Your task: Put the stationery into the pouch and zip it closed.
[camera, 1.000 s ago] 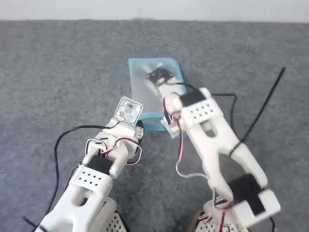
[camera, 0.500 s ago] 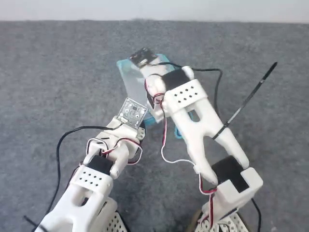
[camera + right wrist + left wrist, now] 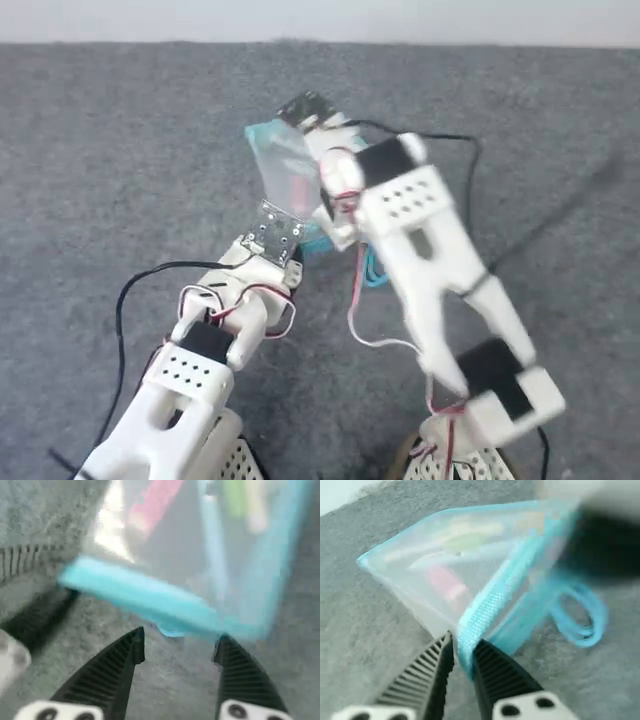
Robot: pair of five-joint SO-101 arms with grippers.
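L fingers [image 3: 492, 672] pinch pouch [image 3: 402, 572] zip edge (stationery [image 3: 445, 582] inside); R fingers [image 3: 117, 662] spread wide beside it.

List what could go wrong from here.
1. The left hand pinches only the thin blue zip edge of the pouch; a pull could slip it free.
2. The right hand is open just short of a small blue tab; it may close on the band instead.
3. The blue loop lies loose nearby and might snag.
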